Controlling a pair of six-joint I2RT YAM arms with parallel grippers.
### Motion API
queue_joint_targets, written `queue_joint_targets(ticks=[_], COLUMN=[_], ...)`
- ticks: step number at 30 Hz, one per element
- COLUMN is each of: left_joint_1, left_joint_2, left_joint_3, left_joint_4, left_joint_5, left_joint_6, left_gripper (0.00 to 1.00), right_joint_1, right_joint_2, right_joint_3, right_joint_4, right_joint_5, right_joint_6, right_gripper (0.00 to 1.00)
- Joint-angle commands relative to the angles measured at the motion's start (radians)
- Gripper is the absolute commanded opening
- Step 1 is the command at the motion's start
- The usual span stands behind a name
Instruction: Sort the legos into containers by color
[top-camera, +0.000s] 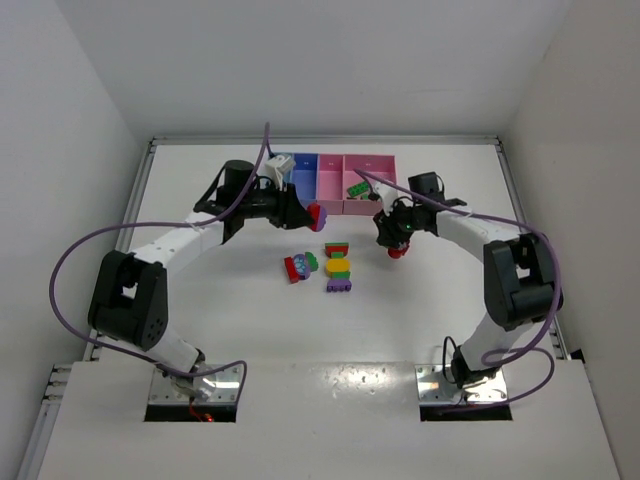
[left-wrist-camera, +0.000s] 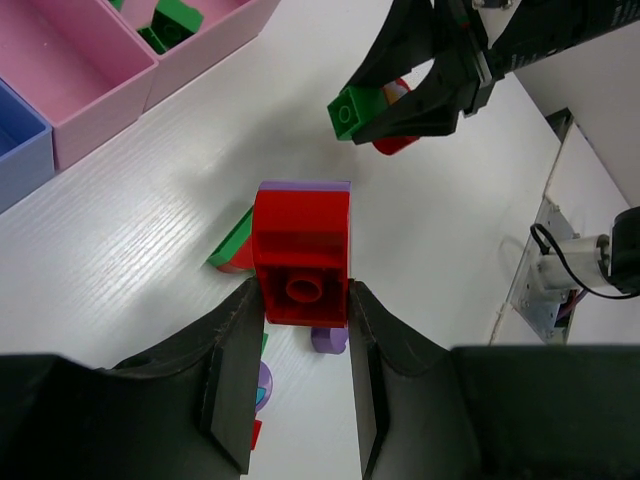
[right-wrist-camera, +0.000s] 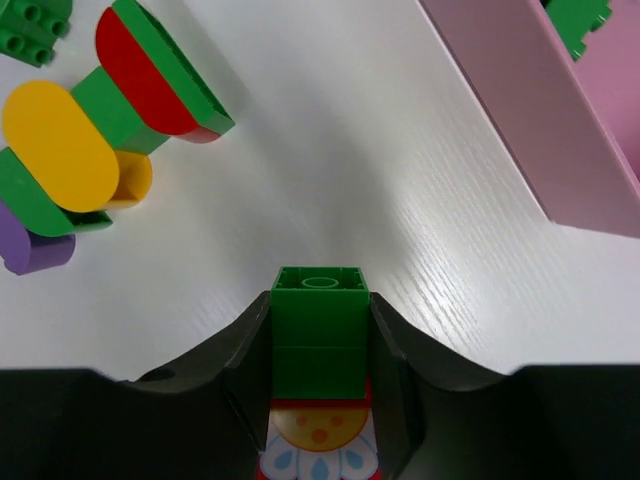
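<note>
My left gripper (top-camera: 310, 215) is shut on a red brick (left-wrist-camera: 302, 262) with a purple layer on its far side and holds it above the table, just in front of the bins. My right gripper (top-camera: 393, 242) is letting go of a green brick (right-wrist-camera: 320, 335) stuck to a red piece with a flower print (right-wrist-camera: 320, 445), near the wide pink bin (top-camera: 385, 160). That bin holds green bricks (top-camera: 356, 189). The light blue (top-camera: 279, 164), periwinkle (top-camera: 304, 170) and pink (top-camera: 330, 182) bins stand in a row beside it.
A multicoloured stack of red, green, yellow and purple bricks (top-camera: 338, 267) and a smaller clump (top-camera: 299, 266) lie on the table between the arms. In the right wrist view the stack (right-wrist-camera: 95, 115) lies at the upper left and the pink bin wall (right-wrist-camera: 520, 120) at the upper right.
</note>
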Motion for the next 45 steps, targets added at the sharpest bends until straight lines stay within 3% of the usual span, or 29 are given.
queue_joint_targets(ticks=[1,6,8,12,13,15,17,19,22,23,28,42,44,45], left_joint_1=[0.009,0.031,0.043,0.093,0.106,0.106,0.106,0.106,0.106,0.095,0.086,0.057,0.057,0.057], left_joint_2=[-0.028,-0.028,-0.028,-0.019,-0.007,0.008,0.03,0.03,0.039,0.039,0.048,0.076,0.085,0.085], left_joint_3=[0.03,0.021,0.011,-0.002,-0.014,-0.025,-0.025,-0.025,-0.025,-0.015,-0.005,0.034,0.034,0.034], left_joint_4=[0.031,0.041,0.066,0.238,0.285,0.389,0.42,0.449,0.459,0.459,0.459,0.449,0.449,0.449], left_joint_5=[0.037,0.057,0.086,0.218,0.255,0.347,0.399,0.412,0.436,0.436,0.436,0.427,0.427,0.427], left_joint_6=[-0.011,-0.021,-0.031,-0.154,-0.227,-0.284,-0.327,-0.352,-0.361,-0.361,-0.361,-0.352,-0.352,-0.352], left_gripper=[0.03,0.03,0.03,0.03,0.03,0.03,0.03,0.03,0.05,0.05,0.05,0.05,0.05,0.05], right_joint_1=[0.014,0.033,0.034,-0.014,-0.026,-0.035,-0.026,-0.016,0.003,0.003,0.035,0.098,0.107,0.107], right_joint_2=[-0.014,-0.003,-0.003,-0.003,0.007,0.045,0.046,0.046,0.087,0.098,0.158,0.208,0.219,0.219], right_joint_3=[0.005,0.054,0.077,0.175,0.222,0.258,0.248,0.206,0.186,0.203,0.307,0.373,0.373,0.373], right_joint_4=[0.019,-0.024,-0.035,-0.107,-0.128,-0.121,-0.011,0.253,0.53,0.54,0.507,0.551,0.56,0.57], right_joint_5=[0.008,-0.041,-0.075,-0.34,-0.509,-0.647,-0.797,-0.878,-0.917,-0.917,-0.974,-0.983,-0.983,-0.983], right_joint_6=[-0.059,-0.059,-0.05,0.028,0.042,0.164,0.308,0.581,0.868,0.887,0.901,0.93,0.939,0.939], right_gripper=[0.41,0.76,0.77,0.77,0.75,0.75,0.75,0.75,0.75,0.75,0.75,0.75,0.71,0.57])
